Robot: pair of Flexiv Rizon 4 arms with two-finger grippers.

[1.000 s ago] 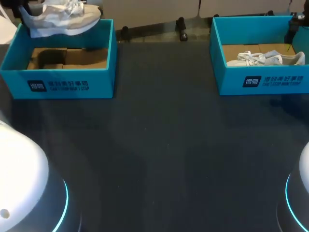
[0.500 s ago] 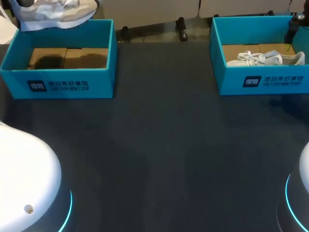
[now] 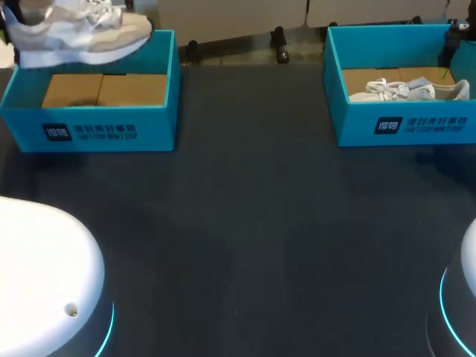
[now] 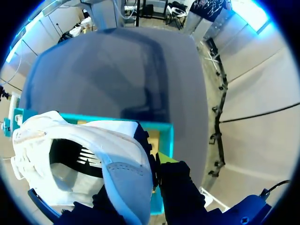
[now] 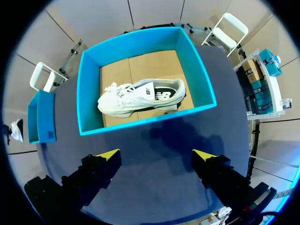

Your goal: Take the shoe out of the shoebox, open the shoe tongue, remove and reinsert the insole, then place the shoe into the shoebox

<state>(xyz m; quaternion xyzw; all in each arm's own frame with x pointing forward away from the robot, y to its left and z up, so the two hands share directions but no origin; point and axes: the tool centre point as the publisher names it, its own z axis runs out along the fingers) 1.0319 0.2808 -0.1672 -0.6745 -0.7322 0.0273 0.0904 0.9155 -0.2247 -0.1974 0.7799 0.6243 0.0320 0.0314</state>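
Observation:
A white and beige shoe (image 3: 82, 33) hangs over the back of the left teal shoebox (image 3: 89, 130), whose cardboard floor is bare. In the left wrist view my left gripper (image 4: 152, 165) is shut on the side wall of this shoe (image 4: 93, 159) by its opening, one finger inside and one outside, with the box rim (image 4: 167, 140) below. A second white shoe (image 3: 409, 91) stands upright in the right teal shoebox (image 3: 401, 126). My right gripper (image 5: 157, 157) is open above the table, just in front of that box (image 5: 89, 93) and its shoe (image 5: 140, 96).
The dark table (image 3: 253, 223) stretches between and in front of the two boxes. The white housings of my arms stand at the near left (image 3: 44, 282) and near right (image 3: 468, 297) corners.
The shoe in my left gripper rose, then swung a little to the left and toward the camera. Its shadow has left the box floor. The right arm has stayed still.

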